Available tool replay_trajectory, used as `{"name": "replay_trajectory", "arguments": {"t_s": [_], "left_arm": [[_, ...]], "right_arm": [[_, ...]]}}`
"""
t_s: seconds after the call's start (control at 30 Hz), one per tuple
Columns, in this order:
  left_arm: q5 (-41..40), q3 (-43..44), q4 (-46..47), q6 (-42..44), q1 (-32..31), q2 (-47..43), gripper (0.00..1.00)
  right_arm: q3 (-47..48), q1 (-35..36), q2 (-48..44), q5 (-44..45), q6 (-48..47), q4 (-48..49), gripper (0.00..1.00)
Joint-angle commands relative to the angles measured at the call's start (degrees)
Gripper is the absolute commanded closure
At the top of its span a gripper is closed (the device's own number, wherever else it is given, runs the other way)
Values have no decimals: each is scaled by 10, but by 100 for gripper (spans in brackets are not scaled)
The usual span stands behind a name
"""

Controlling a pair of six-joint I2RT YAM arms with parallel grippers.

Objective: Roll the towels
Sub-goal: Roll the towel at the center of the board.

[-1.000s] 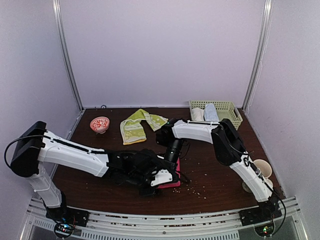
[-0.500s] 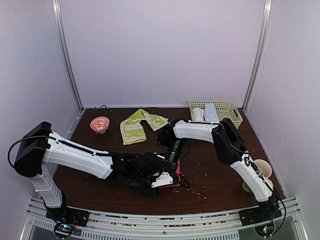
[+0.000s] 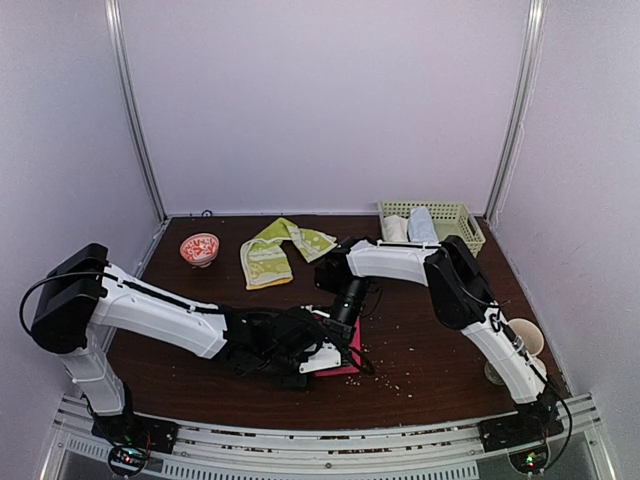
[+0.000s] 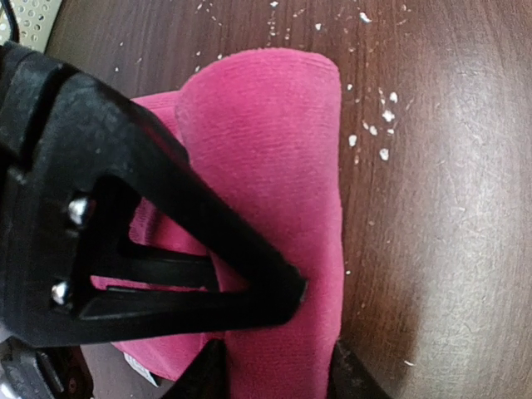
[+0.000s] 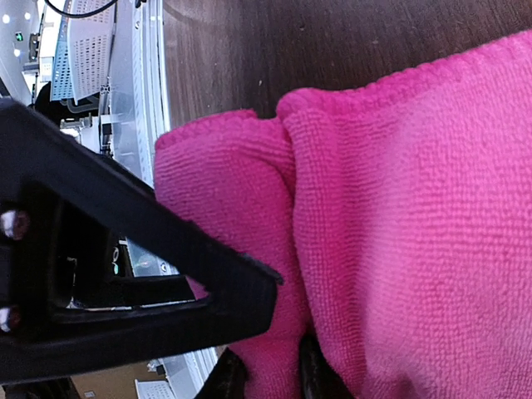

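a red bowl back left, a green basket holding rolled cloths back right.

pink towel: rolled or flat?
Partly rolled. The pink towel shows a rounded, doubled-over hump above a flat layer. How far, cannot tell.

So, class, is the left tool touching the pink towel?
Touching. The left wrist view shows the pink towel with its fold pinched inside the left tool, cloth pressed against it on both sides.
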Motion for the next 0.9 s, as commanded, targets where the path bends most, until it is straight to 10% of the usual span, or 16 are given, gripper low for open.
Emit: {"name": "replay_trajectory", "arguments": {"t_s": [0.0,0.47,0.87], "left_arm": [[31,11,25,8,3,17,64],[82,38,-13,7,3,33,95],[138,107,-83,0,3,54,98]], "right_arm": [[-21,-3,21,125,-15,66,79],[-44,-54,-155,124,-30,66,54],[-89,-73,-86,271,44,160,67]]}}
